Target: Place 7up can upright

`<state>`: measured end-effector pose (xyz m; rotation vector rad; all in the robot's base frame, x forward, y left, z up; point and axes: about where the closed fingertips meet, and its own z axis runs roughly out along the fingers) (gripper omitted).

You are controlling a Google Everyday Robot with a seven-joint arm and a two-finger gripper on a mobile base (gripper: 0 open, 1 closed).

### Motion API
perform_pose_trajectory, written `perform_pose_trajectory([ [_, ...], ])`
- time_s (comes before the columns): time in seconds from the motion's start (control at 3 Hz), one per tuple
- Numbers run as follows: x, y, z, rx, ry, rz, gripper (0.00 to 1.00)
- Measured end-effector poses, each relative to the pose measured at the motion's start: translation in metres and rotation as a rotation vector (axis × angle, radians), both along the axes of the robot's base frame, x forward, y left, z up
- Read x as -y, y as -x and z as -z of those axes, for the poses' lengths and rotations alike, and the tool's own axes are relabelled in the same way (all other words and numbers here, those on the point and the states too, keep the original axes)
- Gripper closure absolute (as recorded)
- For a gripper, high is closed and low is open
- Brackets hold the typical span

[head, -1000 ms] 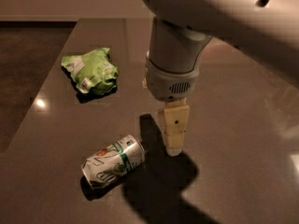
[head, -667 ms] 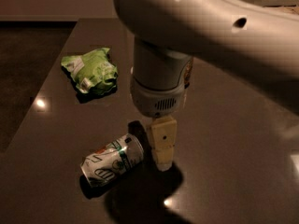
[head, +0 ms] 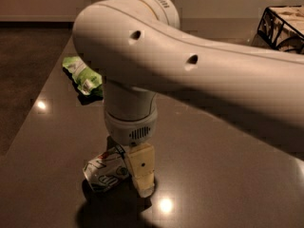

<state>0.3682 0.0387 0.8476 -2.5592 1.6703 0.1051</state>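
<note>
7up can is lying on its side on the dark glossy table, in the front-left part of the view, not upright. It has a silver body with green lettering showing, one end points lower-left and the other up-right toward the gripper. The gripper is down low and points straight down, with its cream-coloured tip at about table level, right against the right-hand end of the can. It looks like touching, but I can't confirm that. I also can't tell whether it's open, closed or has hold of the can; the wrist and the can block that from this angle. The white arm comes in from the right edge and fills the upper half of the view. Its wrist is a vertical column directly over the can and covers the can's upper edge. A green snack bag lies further back on the left side of the table, well apart from the can and partly hidden behind the arm. A wire basket sits at the far right back. There are two bright light reflections on the tabletop, one just in front of the gripper and one near the left edge.
</note>
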Motion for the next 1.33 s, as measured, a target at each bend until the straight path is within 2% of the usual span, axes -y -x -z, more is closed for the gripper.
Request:
perform_pose_trajectory([
  [0.33, -0.018, 0.007, 0.006, 0.011, -0.016, -0.042, 0.00],
  [0.67, -0.033, 0.027, 0.006, 0.042, -0.046, -0.067, 0.00],
  [1.0, -0.040, 0.033, 0.006, 0.049, -0.053, -0.077, 0.00],
  [1.33, -0.044, 0.035, 0.009, 0.038, -0.052, -0.084, 0.16],
])
